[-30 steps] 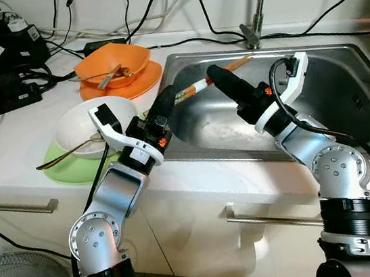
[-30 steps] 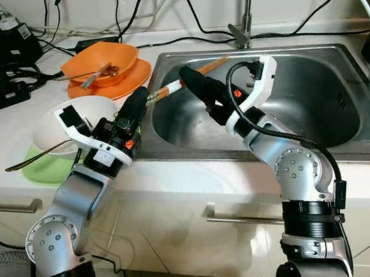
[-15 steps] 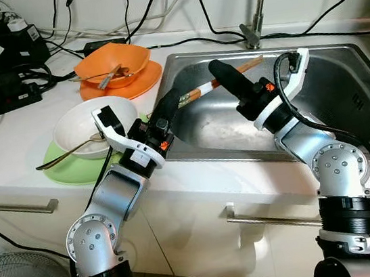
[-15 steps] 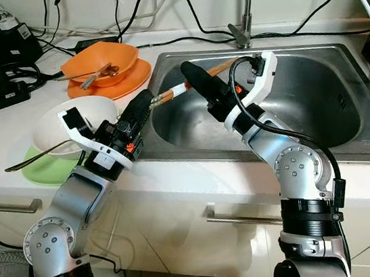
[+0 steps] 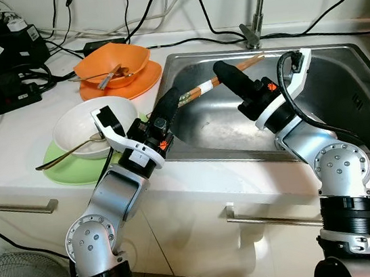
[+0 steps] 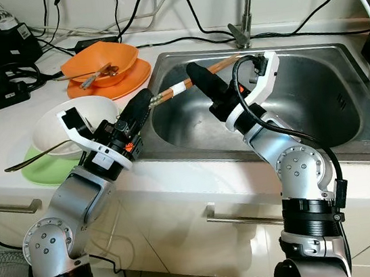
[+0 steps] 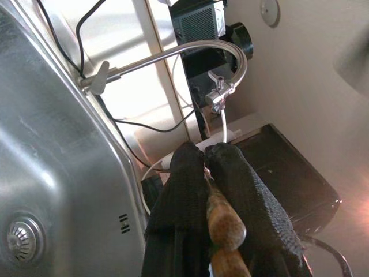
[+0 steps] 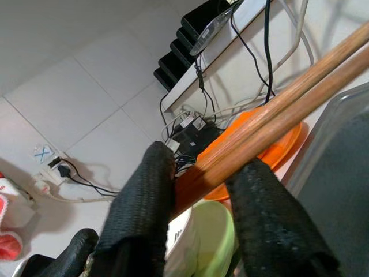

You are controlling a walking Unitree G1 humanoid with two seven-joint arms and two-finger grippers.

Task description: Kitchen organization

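Handover of a pair of chopsticks [image 5: 196,93] above the left edge of the sink [image 5: 344,100]. The left gripper [image 5: 172,103] is clenched on the near end of the sticks (its wrist view shows the brown wood pinched between both black fingers [image 7: 184,190]). The right gripper [image 5: 225,74] meets the sticks further along, toward the faucet [image 5: 255,13]; its fingers [image 8: 144,196] lie on either side of the two shafts with a gap between them, so they bracket the wood without gripping it.

The sticks slope up from the left gripper toward the sink's back rim — neither end rests on anything visible. On the counter to the left stand a white bowl [image 5: 77,125] with a utensil on a green plate [image 5: 66,171], and behind them an orange bowl [image 5: 110,61] on an orange plate.

Judged step: transfer to the right gripper. To do it well, the right fingers should close squarely across both shafts — not one — before the left lets go; releasing early would likely drop a stick into the basin.
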